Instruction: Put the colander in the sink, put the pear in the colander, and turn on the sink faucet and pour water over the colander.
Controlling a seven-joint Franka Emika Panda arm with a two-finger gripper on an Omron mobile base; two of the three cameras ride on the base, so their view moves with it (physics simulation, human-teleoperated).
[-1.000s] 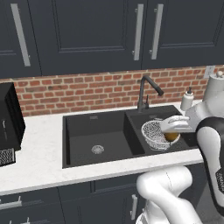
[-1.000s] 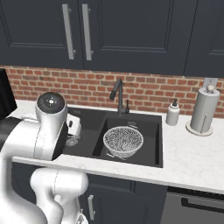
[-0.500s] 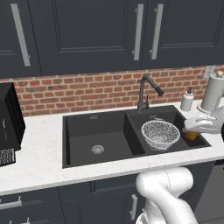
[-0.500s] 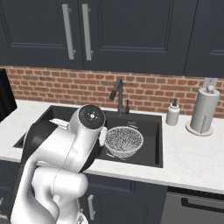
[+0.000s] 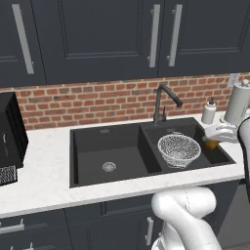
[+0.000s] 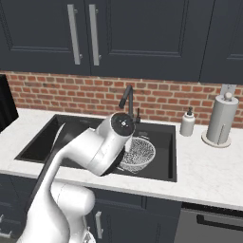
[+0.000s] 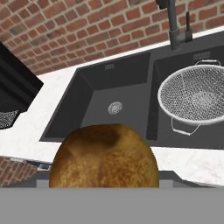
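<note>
Fingers (image 5: 213, 140) closed on the pear (image 5: 211, 143) at the sink's (image 5: 88, 134) right edge. Colander (image 5: 179, 149) seated in the small right basin, below the faucet (image 5: 163, 101).

The pear (image 7: 104, 156) sits large at the bottom of the hand view, golden-brown and mottled. Beyond it lies the sink (image 7: 94, 94) — drain in the large basin, the colander (image 7: 192, 95) upright in the smaller one. The sink faucet (image 7: 175, 26) stem rises behind, against brick.
</note>
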